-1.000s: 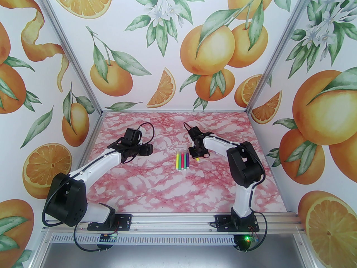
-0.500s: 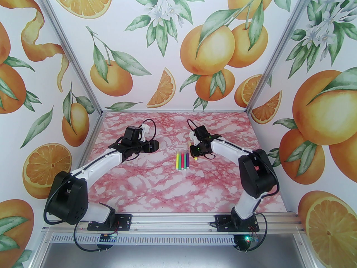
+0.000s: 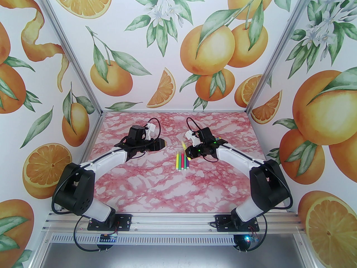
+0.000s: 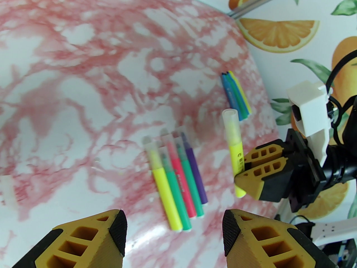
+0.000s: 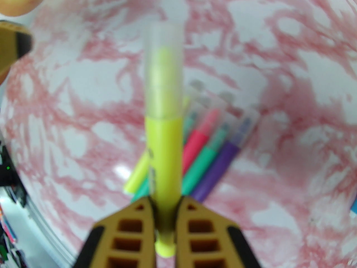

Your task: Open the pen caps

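Pen cap (image 4: pixel 232 127) sits on the yellow pen (image 4: pixel 237 160), clamped in the right gripper (image 4: pixel 241 169); left gripper (image 4: pixel 173 219), jaws apart and empty, must pinch that cap.

open: near table (image 3: pixel 173 194) | obstacles: pens (image 3: pixel 182 162), right gripper (image 3: pixel 188 153) just beside

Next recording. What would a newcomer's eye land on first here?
The right gripper, shut on a yellow pen whose translucent cap is on. Close by, five capped pens lie in a row on the pink marbled table, and the left gripper is open, facing them.
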